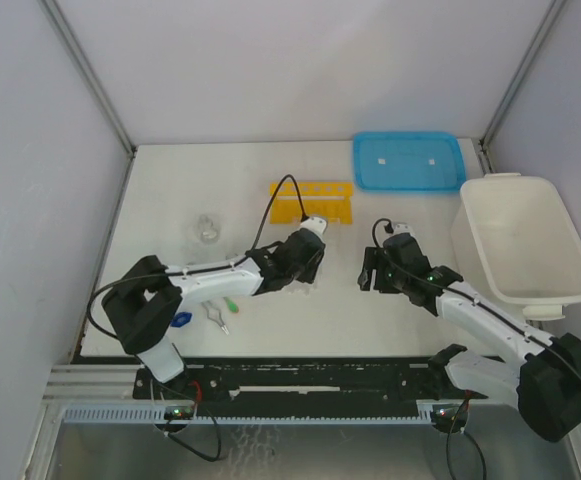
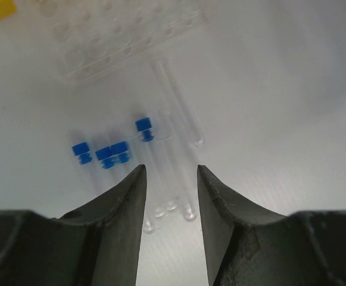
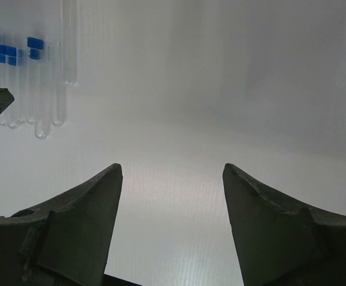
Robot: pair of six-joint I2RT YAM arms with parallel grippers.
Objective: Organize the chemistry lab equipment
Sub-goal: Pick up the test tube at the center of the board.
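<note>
Because the blue-capped tubes (image 2: 144, 134) are thin, clear and round, they look light, slick and breakable, and they would likely roll if nudged sideways; the safest hold seems to be across the middle of one barrel, jaws square to its length, with a gentle squeeze, not on the cap or the rounded tip. They lie side by side on the table (image 1: 170, 190) near its middle, caps pointing far, just under the left gripper (image 2: 170, 179); its jaws stand partly apart, poised over the rounded ends of two or three tubes and holding nothing. An uncapped tube lies slanted just to the right of the group. The right gripper (image 3: 171, 179) hangs to the right of the tubes above bare table, jaws wide and empty.

The yellow tube rack (image 1: 311, 201) sits further back, beyond the tubes; in the top view I cannot tell whether any slot is filled. A clear perforated tray (image 2: 131, 36) lies just beyond the caps, and its wells look empty. The white tub (image 1: 520, 240) at the right edge appears to hold nothing; the blue lid (image 1: 408, 161) lies flat at the far right, apart from the tub. A small glass vessel (image 1: 207, 227) stands at the left; the metal tongs (image 1: 215, 318) and green-tipped stick (image 1: 229, 305) lie near the left arm's base.
</note>
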